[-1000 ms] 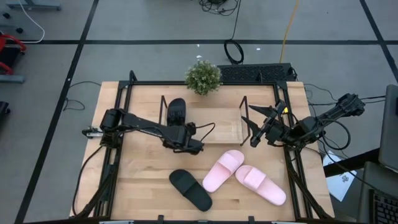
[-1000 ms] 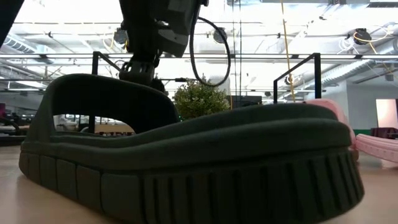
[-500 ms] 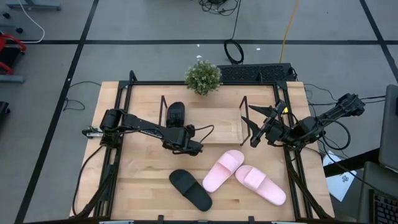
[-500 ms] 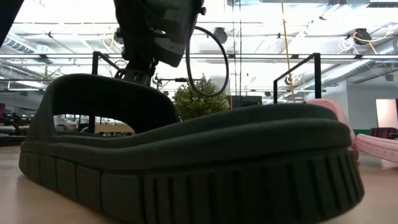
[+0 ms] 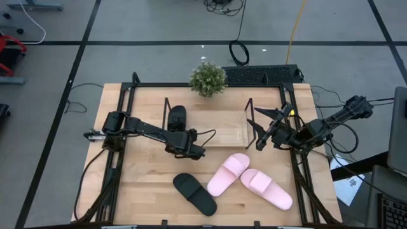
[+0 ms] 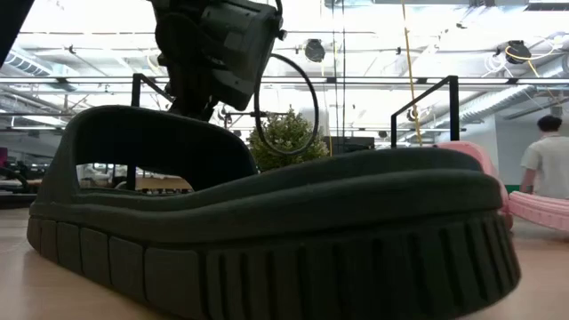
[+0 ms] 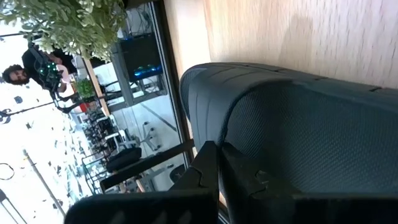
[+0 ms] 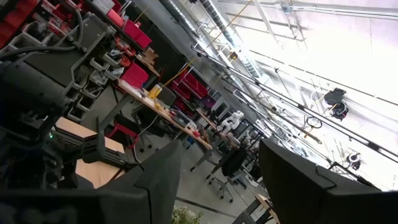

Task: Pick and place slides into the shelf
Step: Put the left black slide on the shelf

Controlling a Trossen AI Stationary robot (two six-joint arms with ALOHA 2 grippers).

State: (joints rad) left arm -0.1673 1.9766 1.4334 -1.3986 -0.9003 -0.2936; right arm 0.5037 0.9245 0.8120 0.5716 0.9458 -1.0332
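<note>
Black slide [image 5: 177, 117], pinched at its heel by our left gripper [image 5: 180, 132], has been lowered a little at the left end of the shelf [image 5: 236, 135] over the last second. We judge it nearly placed; one black slide and two pink ones wait on the table [image 5: 143, 178]. Our right gripper [image 5: 262, 133], spread, idles beside the shelf.

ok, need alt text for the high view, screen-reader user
Overhead view of a wooden table: the left hand holds a black slide at the left end of a wire shelf. Another black slide and two pink slides lie on the table in front. The right hand waits open near the shelf's right end; a potted plant stands behind.
</note>
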